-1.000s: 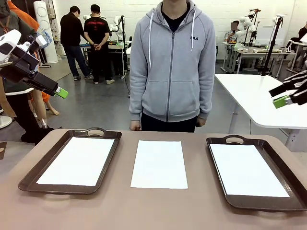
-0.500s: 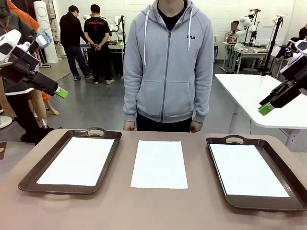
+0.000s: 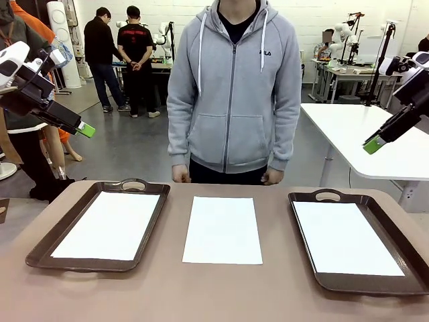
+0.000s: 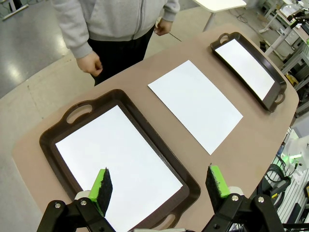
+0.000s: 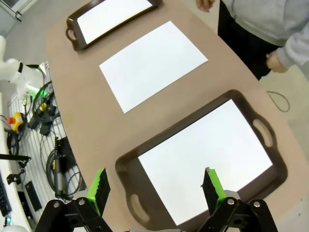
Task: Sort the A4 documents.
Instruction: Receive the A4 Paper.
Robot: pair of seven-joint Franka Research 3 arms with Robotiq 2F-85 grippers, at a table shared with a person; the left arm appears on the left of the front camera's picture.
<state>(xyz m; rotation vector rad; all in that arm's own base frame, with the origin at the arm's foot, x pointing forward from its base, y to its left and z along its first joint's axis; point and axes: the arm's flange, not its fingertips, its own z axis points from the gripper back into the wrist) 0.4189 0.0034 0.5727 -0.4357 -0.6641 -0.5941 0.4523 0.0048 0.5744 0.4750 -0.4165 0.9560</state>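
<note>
Green pads tip both grippers, and both hang high above the table with nothing between their fingers. The left gripper (image 4: 157,186) stands wide apart over the left tray (image 4: 51,136); the front view shows it up at the left edge (image 3: 84,129), just where it hung a second ago. The right gripper (image 5: 155,188) is spread just as wide, poised over the right tray (image 5: 124,163). It is the one that has moved: a second ago its pads sat at the right edge of the front view, and now it has come down and swung a little inward (image 3: 374,143), its arm more visible.

Below, three sheets lie flat. One sheet (image 3: 108,225) fills the left tray, one (image 3: 345,237) lies in the right tray, and the middle sheet (image 3: 223,229) rests on the bare table (image 3: 221,288) between the trays, touching neither.

The person (image 3: 233,87) has stepped closer to the far edge, hands (image 3: 179,174) hanging loose just behind it, not reaching for anything.

The sheets have not stirred, so I judge the sorting is not yet begun for the middle sheet; the right arm's shift looks like readying for an approach, though which arm will go for it I cannot tell.
</note>
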